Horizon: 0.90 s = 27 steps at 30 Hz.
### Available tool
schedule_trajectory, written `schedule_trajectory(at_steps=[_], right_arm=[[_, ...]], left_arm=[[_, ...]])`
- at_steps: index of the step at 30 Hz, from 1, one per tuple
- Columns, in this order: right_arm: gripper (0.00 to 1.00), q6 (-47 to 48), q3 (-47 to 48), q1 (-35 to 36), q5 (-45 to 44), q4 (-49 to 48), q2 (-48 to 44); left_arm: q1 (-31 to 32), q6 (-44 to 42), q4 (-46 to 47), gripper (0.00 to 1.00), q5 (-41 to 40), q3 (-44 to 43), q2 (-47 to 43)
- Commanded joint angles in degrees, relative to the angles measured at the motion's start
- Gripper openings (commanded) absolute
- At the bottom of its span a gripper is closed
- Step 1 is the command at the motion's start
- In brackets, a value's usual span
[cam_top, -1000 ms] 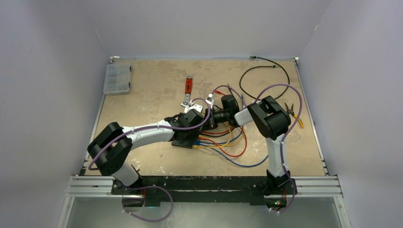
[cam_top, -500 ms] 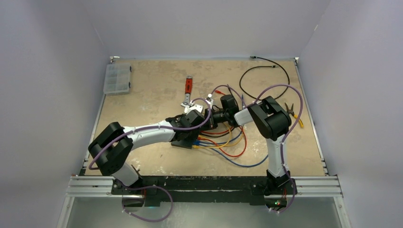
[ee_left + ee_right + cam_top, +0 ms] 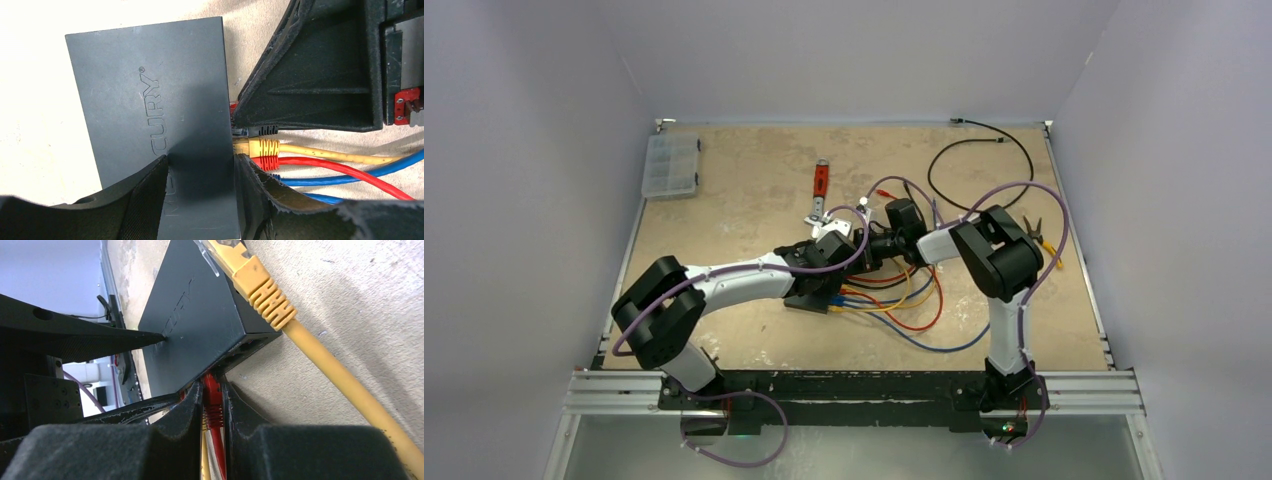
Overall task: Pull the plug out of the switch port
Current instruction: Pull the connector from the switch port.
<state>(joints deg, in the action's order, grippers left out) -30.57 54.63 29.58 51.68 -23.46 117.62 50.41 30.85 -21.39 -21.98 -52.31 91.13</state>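
Note:
The black switch [image 3: 150, 90] lies flat on the table, partly under the arms in the top view [image 3: 809, 301]. My left gripper [image 3: 200, 165] is part shut at the switch, one finger on its top face, the other at its port edge. Yellow [image 3: 257, 148], red [image 3: 266, 161], black and blue plugs sit in its port row. My right gripper [image 3: 214, 390] is shut on a red plug [image 3: 213, 401] that sits in a port at the end of the switch [image 3: 190, 315]. A loose yellow plug [image 3: 255, 282] with a clear tip hangs near the switch's top.
A red-handled wrench [image 3: 820, 192] lies just behind the grippers. A clear compartment box [image 3: 670, 165] sits at the back left. A black cable loop [image 3: 979, 160] and yellow-handled pliers [image 3: 1042, 240] lie at the right. Coloured cables [image 3: 904, 310] trail in front.
The right arm's elbow has shifted slightly to the right. Both grippers stay at the switch.

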Motion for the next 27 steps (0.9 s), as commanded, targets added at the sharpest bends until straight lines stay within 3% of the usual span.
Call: schedule_trajectory(at_steps=[1, 27], right_arm=[[0.0, 5.46, -1.68, -0.99, -3.87, 8.76, -2.38], [0.0, 11.03, -1.93, -5.32, -6.33, 15.5, -6.99]], left_arm=[[-1.28, 0.26, -5.83, 0.48, -6.11, 0.59, 2.29], [-1.71, -1.05, -6.56, 0.5, -4.5, -0.58, 3.46]])
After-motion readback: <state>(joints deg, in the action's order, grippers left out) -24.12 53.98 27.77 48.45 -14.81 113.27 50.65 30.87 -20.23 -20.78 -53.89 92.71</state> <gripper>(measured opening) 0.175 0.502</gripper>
